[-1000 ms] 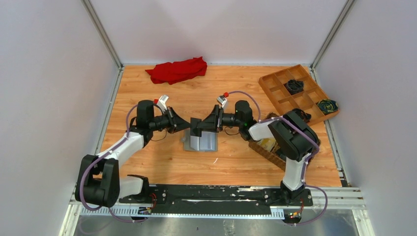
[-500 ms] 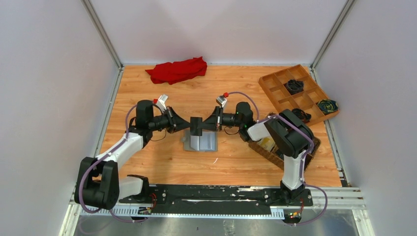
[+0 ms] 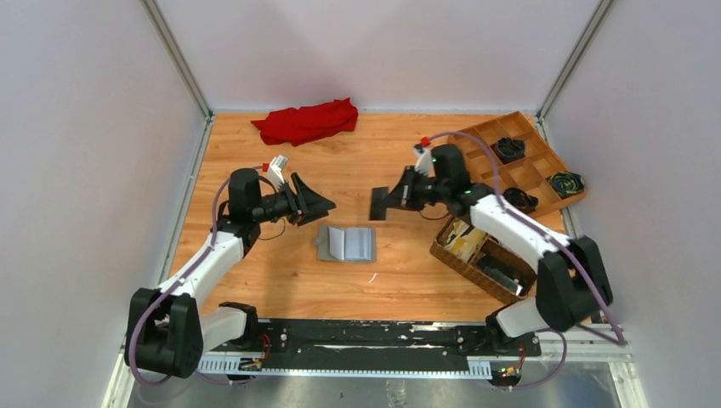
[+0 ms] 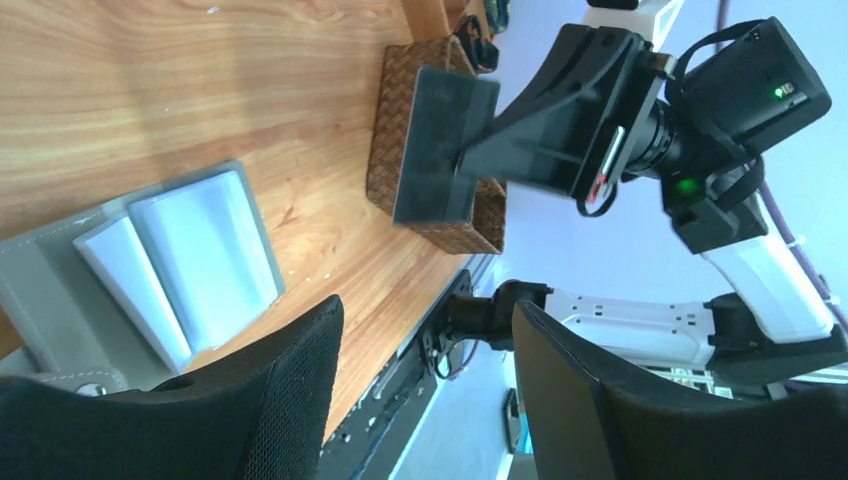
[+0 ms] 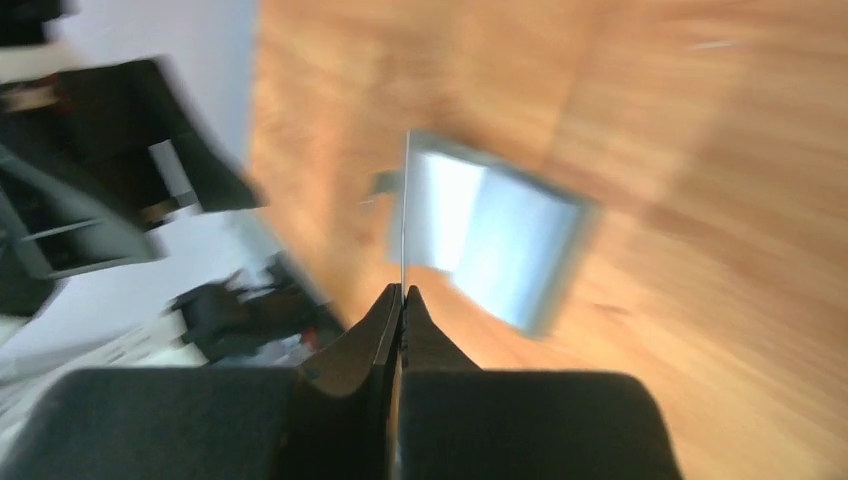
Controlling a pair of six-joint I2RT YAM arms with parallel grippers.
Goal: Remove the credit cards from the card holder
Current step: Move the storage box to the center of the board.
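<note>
The card holder [image 3: 347,244] lies open and flat on the table, its pale blue-grey inside facing up; it also shows in the left wrist view [image 4: 170,270] and, blurred, in the right wrist view [image 5: 490,235]. My right gripper [image 3: 391,201] is shut on a dark flat credit card [image 3: 379,205], held in the air to the right of and above the holder. From the right wrist the card [image 5: 404,210] appears edge-on between the closed fingertips [image 5: 403,292]. The left wrist sees its dark face [image 4: 445,145]. My left gripper [image 3: 321,204] hangs open and empty left of the holder [image 4: 430,305].
A brown woven basket [image 3: 459,265] with items inside stands to the right of the holder, also seen from the left wrist [image 4: 400,130]. A wooden divided tray [image 3: 485,161] sits at the back right. A red cloth [image 3: 306,121] lies at the back.
The two grippers were touching above the holder; the right one shut on the card and swung off to the right with it. The left one opened and rose a little.
</note>
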